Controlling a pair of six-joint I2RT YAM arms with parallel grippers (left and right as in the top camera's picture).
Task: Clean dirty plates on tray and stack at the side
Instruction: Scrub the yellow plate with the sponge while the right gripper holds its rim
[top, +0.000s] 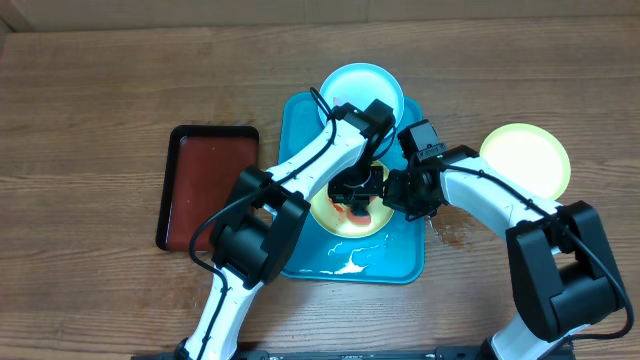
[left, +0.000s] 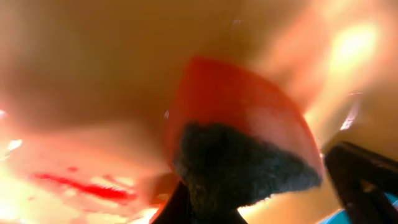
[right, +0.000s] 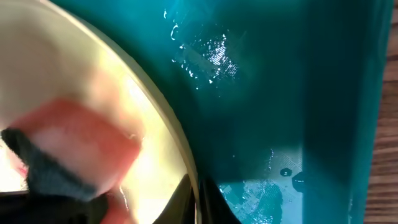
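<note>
Left pincer is closed on a sponge, orange-red with a dark scouring face. It has 1 dark finger on each side of the sponge and presses it onto the smeared plate. On that plate's pale centre, red streaks lie just beside the sponge, to the pincer's left in its wrist view. Right pincer faces the left pincer across this plate and is all but closed, its 2 dark fingers pinching the yellow-green rim. Under both pincers sits the turquoise tray, wet with droplets next to the right pincer. Beyond the left pincer, an aqua plate lies at the tray's far end. Outward from the right pincer, well apart on the bench, rests a yellow-green plate. Outward from the left pincer lies a dark red tray.
</note>
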